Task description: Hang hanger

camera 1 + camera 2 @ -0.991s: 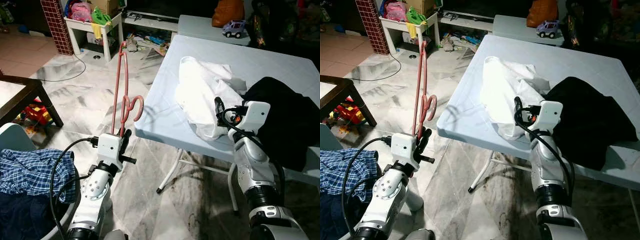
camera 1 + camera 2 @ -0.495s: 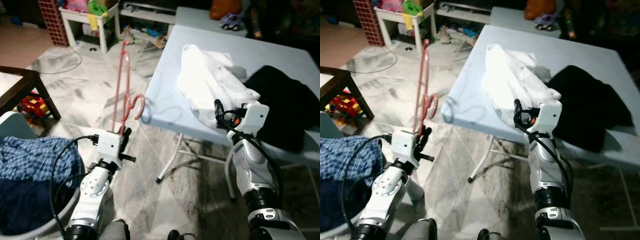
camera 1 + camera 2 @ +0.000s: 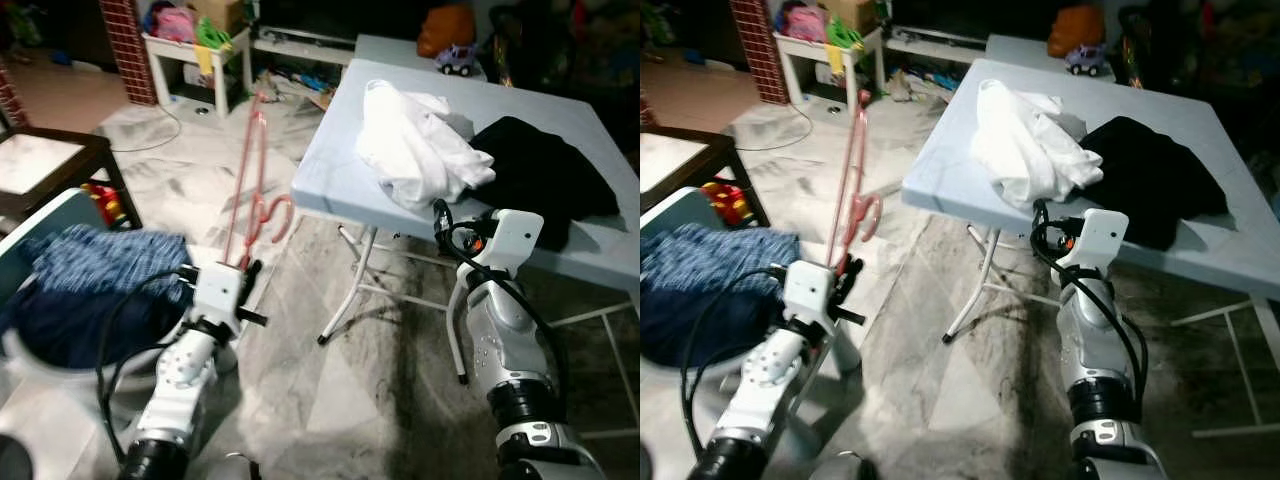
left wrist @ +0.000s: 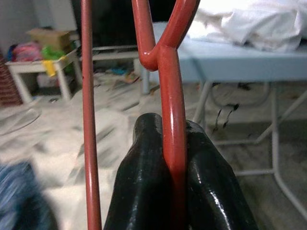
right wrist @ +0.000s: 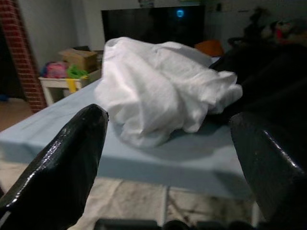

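Gripping red hanger mid-left, left gripper pinches one thin bar; may twist loose; right gripper open by table

The left hand has its two black fingers pressed together on a bar of the red hanger, which rises from between them and forks just above. A second, thinner red bar of the hanger runs upright beside the fingers. Beyond, a pale blue surface on white legs carries a heap of white cloth. Farther off, a small white table holds coloured clutter above the marbled floor
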Robot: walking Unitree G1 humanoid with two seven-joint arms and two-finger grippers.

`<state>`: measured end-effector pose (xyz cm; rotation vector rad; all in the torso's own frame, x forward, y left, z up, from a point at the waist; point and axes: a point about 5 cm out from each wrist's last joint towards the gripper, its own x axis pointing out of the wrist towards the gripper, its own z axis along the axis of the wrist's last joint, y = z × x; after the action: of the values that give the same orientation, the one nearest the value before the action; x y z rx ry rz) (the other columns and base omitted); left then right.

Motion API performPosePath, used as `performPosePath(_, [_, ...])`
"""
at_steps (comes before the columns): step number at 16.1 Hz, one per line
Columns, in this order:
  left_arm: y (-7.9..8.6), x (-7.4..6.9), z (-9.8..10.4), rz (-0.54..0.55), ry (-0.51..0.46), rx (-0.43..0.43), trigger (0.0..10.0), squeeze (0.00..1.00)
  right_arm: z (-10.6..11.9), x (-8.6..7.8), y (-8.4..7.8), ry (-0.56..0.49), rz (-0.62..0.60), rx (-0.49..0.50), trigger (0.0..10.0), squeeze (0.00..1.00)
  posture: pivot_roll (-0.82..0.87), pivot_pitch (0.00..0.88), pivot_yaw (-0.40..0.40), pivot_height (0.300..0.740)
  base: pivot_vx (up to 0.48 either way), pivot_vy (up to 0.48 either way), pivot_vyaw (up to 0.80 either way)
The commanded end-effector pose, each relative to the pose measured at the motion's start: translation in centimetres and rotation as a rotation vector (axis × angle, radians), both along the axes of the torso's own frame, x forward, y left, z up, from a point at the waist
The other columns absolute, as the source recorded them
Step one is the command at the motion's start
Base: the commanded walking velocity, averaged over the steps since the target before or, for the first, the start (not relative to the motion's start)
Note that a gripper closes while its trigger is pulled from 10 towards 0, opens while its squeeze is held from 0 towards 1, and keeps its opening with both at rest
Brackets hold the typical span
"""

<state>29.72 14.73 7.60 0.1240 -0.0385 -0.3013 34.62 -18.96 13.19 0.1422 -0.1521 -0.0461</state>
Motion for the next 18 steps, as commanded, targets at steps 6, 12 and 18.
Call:
performPosePath(6, [1.0, 1.6, -0.5, -0.057, 0.103, -0.035, 10.0, 0.0, -2.8, -1.0, -0.1, 0.092, -0.093, 0.087, 10.0, 0.0, 0.08, 0.036, 0.027, 0.74, 0.0, 0.0, 0.0])
performPosePath(12, [-2.6, 1.8, -1.5, -0.18, 0.167, -0.145, 10.0, 0.0, -5.3, -4.1, -2.1, 0.147, -0.196, 0.105, 10.0, 0.0, -0.08, 0.048, 0.066, 0.74, 0.0, 0.0, -0.1])
performPosePath(18, [-4.4, 1.6, -1.8, -0.256, 0.168, -0.163, 10.0, 0.0, -4.9, -3.6, 1.4, 0.171, -0.073, -0.003, 10.0, 0.0, -0.07, 0.062, -0.015, 0.74, 0.0, 0.0, -0.77])
